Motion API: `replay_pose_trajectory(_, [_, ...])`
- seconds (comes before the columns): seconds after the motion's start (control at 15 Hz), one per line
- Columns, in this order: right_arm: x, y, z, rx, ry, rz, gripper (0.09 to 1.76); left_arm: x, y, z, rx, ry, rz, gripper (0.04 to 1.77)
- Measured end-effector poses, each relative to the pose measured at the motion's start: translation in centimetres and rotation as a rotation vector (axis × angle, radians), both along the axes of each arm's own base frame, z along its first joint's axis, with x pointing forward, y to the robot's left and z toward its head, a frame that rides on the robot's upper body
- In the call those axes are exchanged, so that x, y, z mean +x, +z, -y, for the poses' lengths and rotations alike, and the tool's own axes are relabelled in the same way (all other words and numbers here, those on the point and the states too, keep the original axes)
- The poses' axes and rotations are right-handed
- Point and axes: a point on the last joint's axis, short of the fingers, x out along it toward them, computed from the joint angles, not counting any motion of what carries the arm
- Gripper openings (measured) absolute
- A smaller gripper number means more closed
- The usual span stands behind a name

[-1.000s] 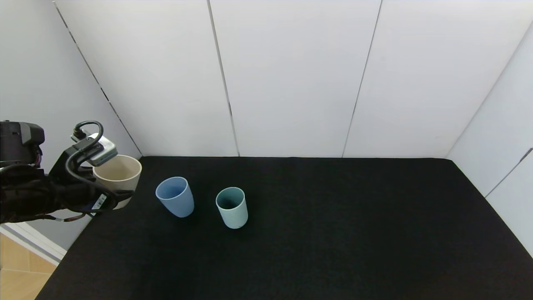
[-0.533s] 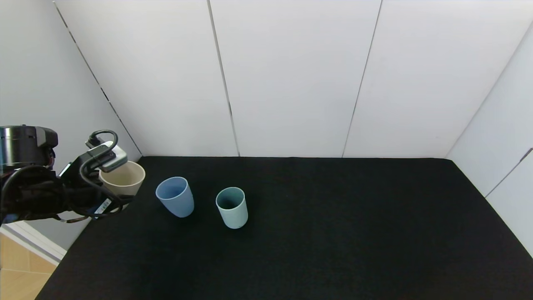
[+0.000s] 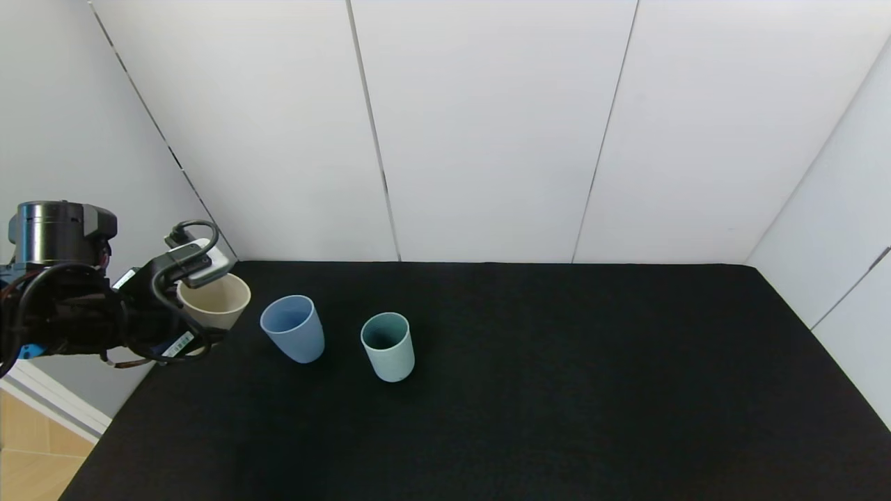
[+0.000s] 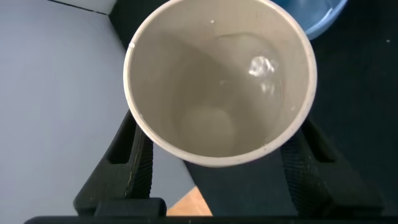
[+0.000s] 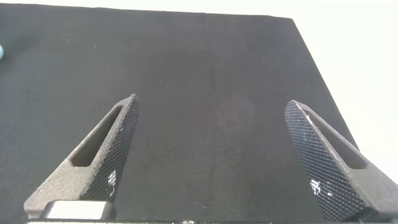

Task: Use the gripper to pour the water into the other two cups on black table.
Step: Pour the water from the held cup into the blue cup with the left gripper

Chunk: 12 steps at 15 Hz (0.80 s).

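Note:
My left gripper [image 3: 203, 328] is shut on a cream cup [image 3: 214, 303] and holds it upright above the left edge of the black table [image 3: 557, 390], just left of the light blue cup [image 3: 293, 328]. The teal-green cup [image 3: 388, 346] stands to the right of the blue one. In the left wrist view the gripper [image 4: 217, 158] has its fingers [image 4: 134, 165] on both sides of the cream cup [image 4: 186, 81], with a little clear water [image 4: 258, 71] glinting inside. The blue cup's rim [image 4: 318, 15] shows just beyond. My right gripper [image 5: 211, 102] is open and empty above bare table.
White wall panels [image 3: 487, 125] enclose the table at the back and on both sides. Wooden floor [image 3: 28, 459] shows beyond the table's left edge. A sliver of the teal-green cup [image 5: 2, 53] shows at the edge of the right wrist view.
My left gripper has moved the cream cup only slightly, near the table's left edge. The two other cups have not moved.

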Motion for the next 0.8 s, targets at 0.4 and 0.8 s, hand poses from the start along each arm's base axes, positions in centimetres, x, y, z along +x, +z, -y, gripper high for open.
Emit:
replay_pose_trajectory(0.4, [0.0,0.0,0.0,0.000,0.000,0.000,1.71,1.3,-0.1,0.1,0.116,-0.005,-0.016,1.19])
replay_pose_trajectory(0.8, [0.0,0.0,0.0,0.000,0.000,0.000,1.71,2.5,-0.7,0.7,0.191,-0.016,-0.045,1.19])
